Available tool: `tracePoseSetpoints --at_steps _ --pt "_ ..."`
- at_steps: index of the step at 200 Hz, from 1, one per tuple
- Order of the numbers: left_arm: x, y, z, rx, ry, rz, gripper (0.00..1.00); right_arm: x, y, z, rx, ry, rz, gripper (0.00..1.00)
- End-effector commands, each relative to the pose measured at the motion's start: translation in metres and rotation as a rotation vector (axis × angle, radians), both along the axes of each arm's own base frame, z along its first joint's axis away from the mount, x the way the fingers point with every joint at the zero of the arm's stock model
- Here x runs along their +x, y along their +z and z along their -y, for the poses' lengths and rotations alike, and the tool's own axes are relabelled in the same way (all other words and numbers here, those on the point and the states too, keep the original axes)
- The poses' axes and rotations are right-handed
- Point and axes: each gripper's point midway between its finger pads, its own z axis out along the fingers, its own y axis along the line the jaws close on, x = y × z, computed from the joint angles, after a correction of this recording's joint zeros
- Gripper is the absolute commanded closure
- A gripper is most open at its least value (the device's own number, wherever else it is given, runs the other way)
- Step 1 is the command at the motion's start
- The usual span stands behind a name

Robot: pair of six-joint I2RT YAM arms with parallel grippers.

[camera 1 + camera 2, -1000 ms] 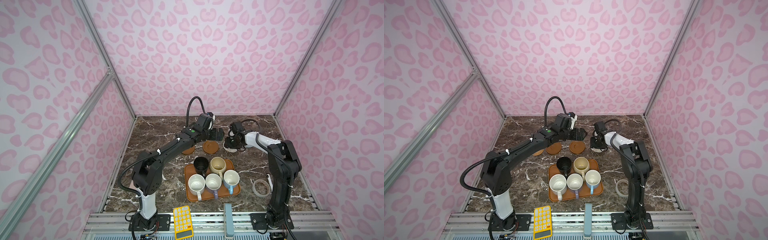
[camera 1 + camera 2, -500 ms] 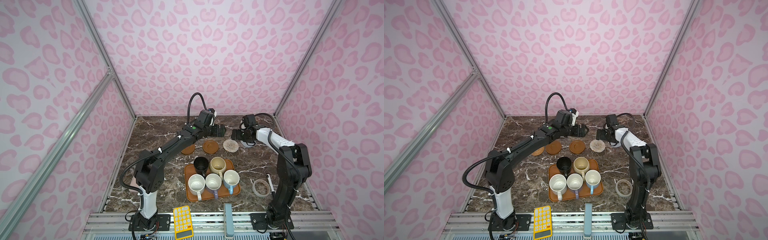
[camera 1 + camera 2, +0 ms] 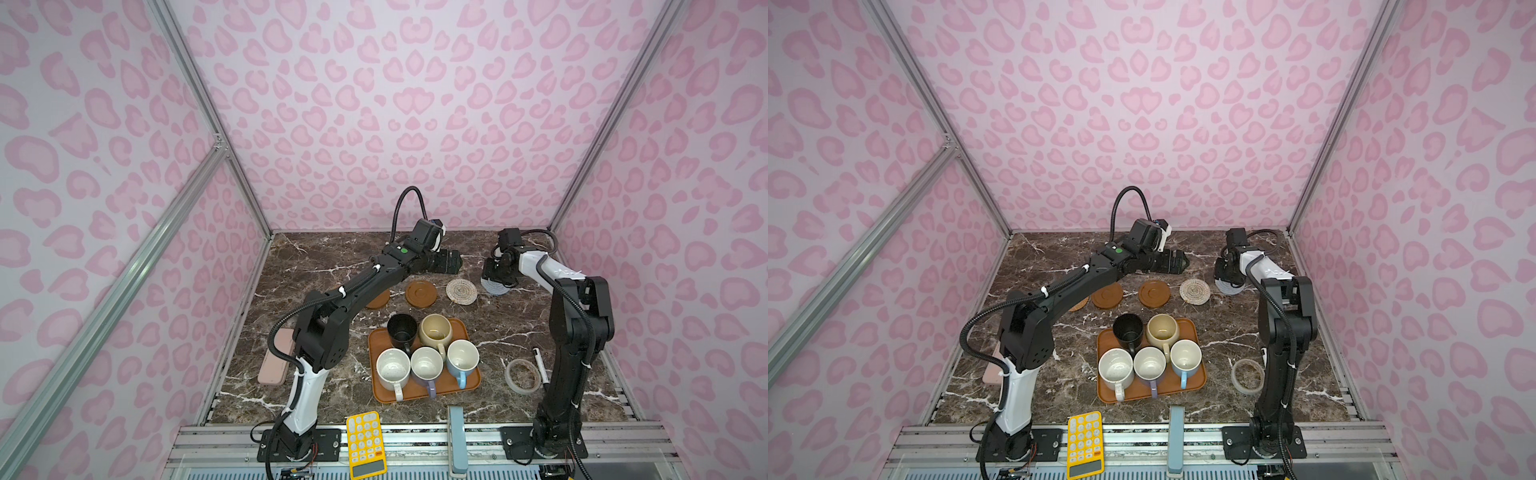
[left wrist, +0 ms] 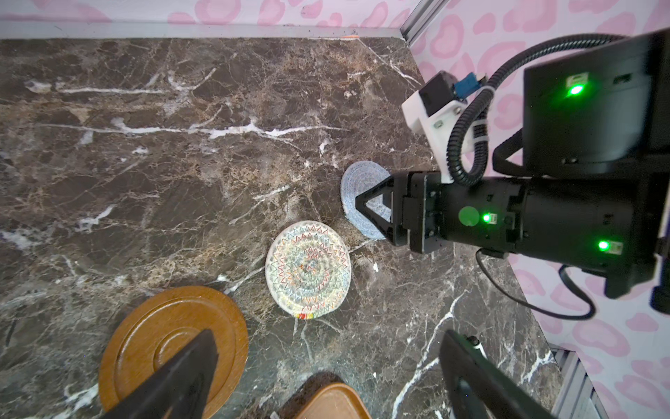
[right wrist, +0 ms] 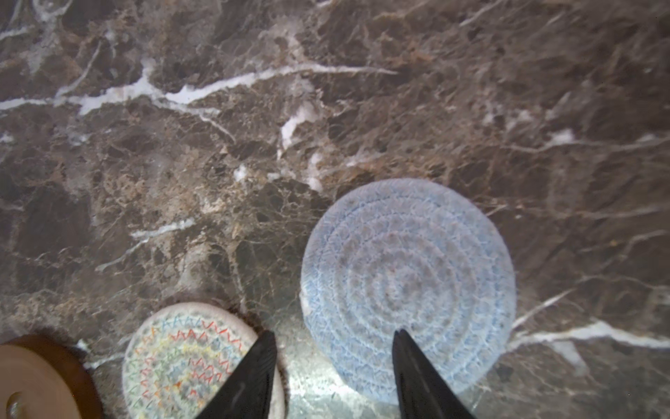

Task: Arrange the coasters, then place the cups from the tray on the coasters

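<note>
Grey-blue woven round coaster (image 5: 406,283) toward marble bench (image 5: 217,145) back-right corner: prob. light, thin, floppy, so pinch at rim. R gripper (image 5: 331,337) half-open above its edge, L gripper (image 4: 328,339) wide, both empty.

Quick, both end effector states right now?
Left end effector: open, holding nothing.
Right end effector: open, poised over the grey-blue coaster, which lies flat, ungripped.

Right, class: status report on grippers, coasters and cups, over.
Left gripper open, empty. Right gripper jaws apart over grey-blue coaster, lying flat. Five cups on tray. Nothing blocking.
</note>
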Motion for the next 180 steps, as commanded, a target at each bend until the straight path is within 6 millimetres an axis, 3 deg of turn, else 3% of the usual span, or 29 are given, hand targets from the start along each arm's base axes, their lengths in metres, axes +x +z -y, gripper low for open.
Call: tracePoseSetpoints --at_steps 1,48,71,74,101,180 --pt "-0.001 0.000 0.008 -0.013 -0.020 -0.007 0.02 -0.008 -0.012 0.008 -0.043 -0.015 -0.050 0.49" --pt "-0.004 -0.002 0.012 -0.018 -0.033 -0.022 0.02 -0.018 -0.028 0.005 -0.032 0.000 -0.110 0.53" --pt "-0.007 0.000 0.010 -0.015 -0.034 -0.020 0.02 -0.025 -0.026 0.004 -0.033 0.002 -0.116 0.55" --pt "-0.008 0.000 0.010 -0.015 -0.034 -0.020 0.02 -0.035 -0.035 0.004 -0.035 0.002 -0.145 0.55" --pt "-0.013 -0.001 0.007 -0.012 -0.037 -0.020 0.02 -0.053 -0.042 0.002 -0.031 0.012 -0.175 0.56" --pt "-0.026 0.005 -0.001 -0.010 -0.029 -0.008 0.02 -0.076 -0.038 -0.007 -0.029 0.035 -0.173 0.57"
